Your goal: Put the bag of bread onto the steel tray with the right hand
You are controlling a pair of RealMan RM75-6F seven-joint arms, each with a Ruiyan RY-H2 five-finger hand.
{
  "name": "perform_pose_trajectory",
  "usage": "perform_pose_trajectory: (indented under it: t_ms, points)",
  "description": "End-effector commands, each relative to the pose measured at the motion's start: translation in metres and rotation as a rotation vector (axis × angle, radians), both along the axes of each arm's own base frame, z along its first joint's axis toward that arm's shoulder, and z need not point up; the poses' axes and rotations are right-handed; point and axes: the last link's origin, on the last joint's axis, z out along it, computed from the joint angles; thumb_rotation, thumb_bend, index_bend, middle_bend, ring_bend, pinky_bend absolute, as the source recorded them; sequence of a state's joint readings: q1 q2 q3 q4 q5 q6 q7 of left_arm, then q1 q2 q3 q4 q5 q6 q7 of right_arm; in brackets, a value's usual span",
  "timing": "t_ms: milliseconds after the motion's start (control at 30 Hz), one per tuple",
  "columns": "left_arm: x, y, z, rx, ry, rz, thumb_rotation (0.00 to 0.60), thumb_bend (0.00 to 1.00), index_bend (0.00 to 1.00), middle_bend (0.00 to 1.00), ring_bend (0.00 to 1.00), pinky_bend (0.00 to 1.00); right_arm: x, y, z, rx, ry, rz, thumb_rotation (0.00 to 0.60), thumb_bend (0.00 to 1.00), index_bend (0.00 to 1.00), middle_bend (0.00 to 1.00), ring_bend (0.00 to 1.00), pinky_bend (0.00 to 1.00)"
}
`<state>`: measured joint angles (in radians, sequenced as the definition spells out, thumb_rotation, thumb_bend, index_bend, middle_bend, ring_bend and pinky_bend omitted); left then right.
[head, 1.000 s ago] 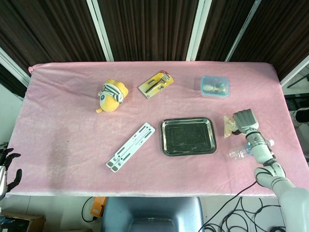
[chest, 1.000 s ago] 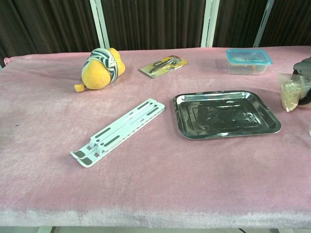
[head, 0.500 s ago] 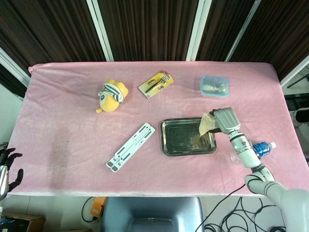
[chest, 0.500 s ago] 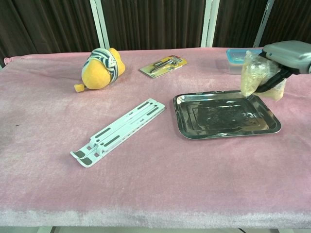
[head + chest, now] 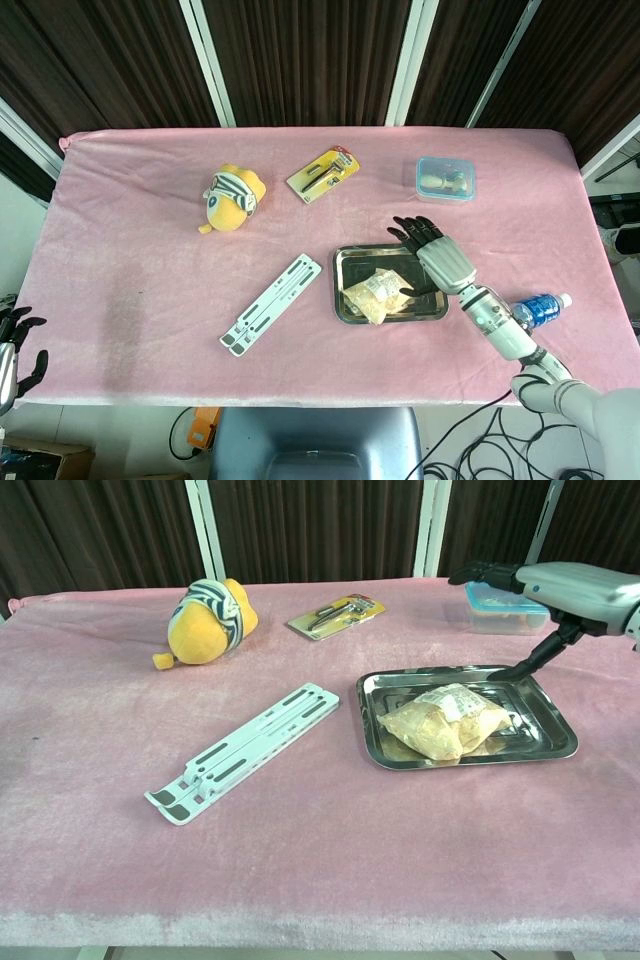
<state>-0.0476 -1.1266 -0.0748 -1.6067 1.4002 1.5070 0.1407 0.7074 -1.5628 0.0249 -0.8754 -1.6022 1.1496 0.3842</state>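
The clear bag of bread (image 5: 377, 294) (image 5: 446, 722) lies flat inside the steel tray (image 5: 344, 264) (image 5: 555, 733), toward its left half. My right hand (image 5: 432, 251) (image 5: 540, 579) hovers above the tray's right side, fingers spread and stretched toward the far edge, holding nothing. It is apart from the bag. My left hand (image 5: 14, 350) hangs off the table at the lower left edge of the head view, fingers apart and empty.
A white slotted stand (image 5: 271, 304) (image 5: 244, 750) lies left of the tray. A yellow plush toy (image 5: 233, 197) (image 5: 205, 619), a carded tool pack (image 5: 324, 174) (image 5: 338, 614) and a blue-lidded box (image 5: 445, 179) (image 5: 507, 606) sit further back. A water bottle (image 5: 535, 308) lies right of my forearm.
My right hand carried the bag from the table's right side over the tray, let it go, and now is spread above it. The bag dropped into the tray.
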Motion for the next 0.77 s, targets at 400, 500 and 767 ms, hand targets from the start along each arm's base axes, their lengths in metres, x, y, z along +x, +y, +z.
perform_pose_trajectory:
  t_ms: [400, 500, 767]
  points:
    - [-0.001, -0.003, 0.004, 0.024, -0.011, 0.002, 0.6, 0.44, 0.32, 0.19, 0.13, 0.34, -0.053, 0.11, 0.083, -0.266, 0.001, -0.325, 0.6, 0.18, 0.0, 0.0, 0.0, 0.17]
    - [-0.001, -0.003, 0.004, 0.023, -0.01, 0.001, 0.6, 0.44, 0.32, 0.19, 0.13, 0.34, -0.061, 0.135, 0.087, -0.264, 0.02, -0.363, 0.6, 0.18, 0.0, 0.0, 0.0, 0.18]
    - [0.001, -0.002, 0.001, 0.015, -0.002, -0.005, 0.6, 0.44, 0.32, 0.19, 0.13, 0.34, -0.077, 0.144, 0.081, -0.249, 0.087, -0.402, 0.6, 0.18, 0.0, 0.0, 0.0, 0.18]
